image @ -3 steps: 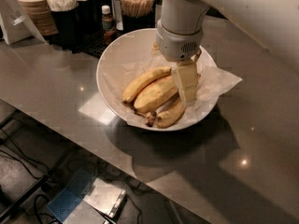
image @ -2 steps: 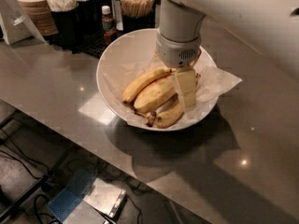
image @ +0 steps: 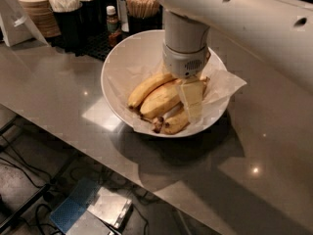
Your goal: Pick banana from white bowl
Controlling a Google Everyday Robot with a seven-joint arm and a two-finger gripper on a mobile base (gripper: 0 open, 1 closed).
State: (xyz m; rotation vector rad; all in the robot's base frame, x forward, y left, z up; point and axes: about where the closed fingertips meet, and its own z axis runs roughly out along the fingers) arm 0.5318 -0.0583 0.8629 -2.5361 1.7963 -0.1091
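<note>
The white bowl stands on the grey counter, lined with crinkled white paper. Three bananas lie in it. The banana is the thick middle one. A slimmer banana lies to its left, and a short stubby one with a dark end lies at the front. My gripper hangs from the white arm and reaches down into the bowl, at the right end of the banana and in front of it. That end of the banana is hidden behind the gripper.
Behind the bowl stand black holders with wooden stirrers and straws, a small bottle and a stack of paper bowls. The counter edge runs diagonally at the lower left, with cables and a box on the floor below.
The arm's upper part has swung further across the top of the view. The gripper has moved lower into the bowl at the bananas' right end. The bananas have not moved.
</note>
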